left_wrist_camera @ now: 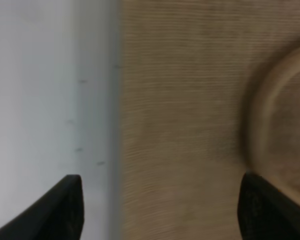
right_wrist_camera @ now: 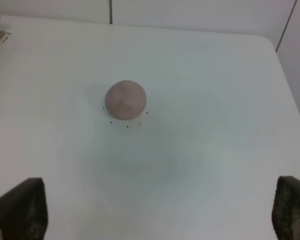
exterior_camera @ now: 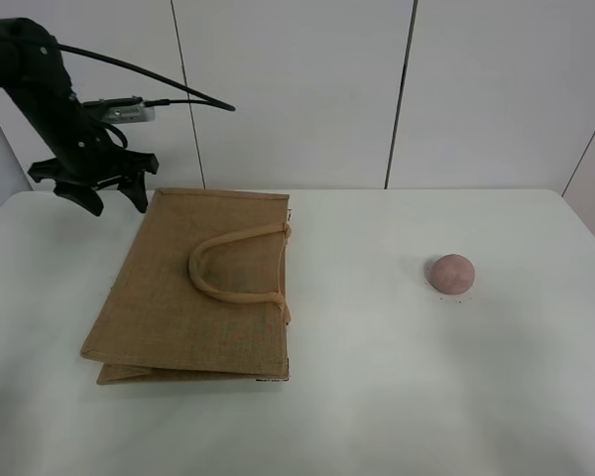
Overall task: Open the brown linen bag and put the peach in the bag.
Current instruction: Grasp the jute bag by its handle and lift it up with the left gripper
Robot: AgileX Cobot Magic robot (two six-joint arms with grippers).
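Nothing is judged done yet: bag unopened, peach outside it. The brown linen bag (exterior_camera: 193, 288) is laid flat and folded on the tabletop (exterior_camera: 377, 377). The peach (exterior_camera: 451, 273) is sat well apart, to the right. Left fingers (exterior_camera: 137, 190) are spread wide, empty, over the bag's left edge. Right fingers (right_wrist_camera: 20, 210) are also wide, empty, short of the peach.

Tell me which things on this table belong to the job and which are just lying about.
Job: bag, lying flat; peach; open left gripper by the bag's corner.
Other: just the table and the wall panels.
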